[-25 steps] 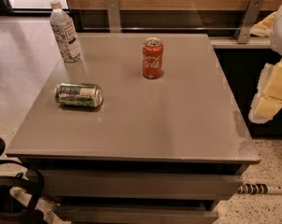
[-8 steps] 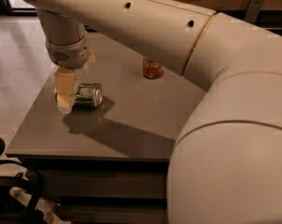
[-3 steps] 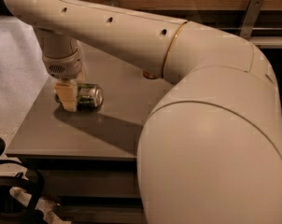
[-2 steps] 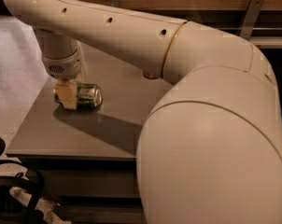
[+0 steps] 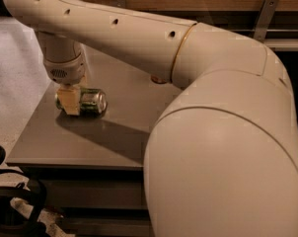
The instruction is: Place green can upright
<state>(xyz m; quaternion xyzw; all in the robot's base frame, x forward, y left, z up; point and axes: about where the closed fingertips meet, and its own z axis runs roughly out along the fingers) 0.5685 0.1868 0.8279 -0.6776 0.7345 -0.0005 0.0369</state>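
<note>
The green can [image 5: 92, 101] lies on its side near the left edge of the grey table [image 5: 90, 144], its silver end facing right. My gripper [image 5: 70, 101] hangs straight down from the wrist [image 5: 64, 68] and is set over the can's left half, covering that part. A sliver of the can's left end shows past it. The can rests on the tabletop.
My big cream arm [image 5: 213, 132] fills the right and top of the view and hides most of the table. A bit of the red can [image 5: 158, 79] shows under the arm at mid-table. The clear bottle is hidden. Pale floor [image 5: 11, 78] lies left of the table.
Since 2.7 s ago the gripper has come across from the right and down onto the can. Over the last second nothing has visibly moved.
</note>
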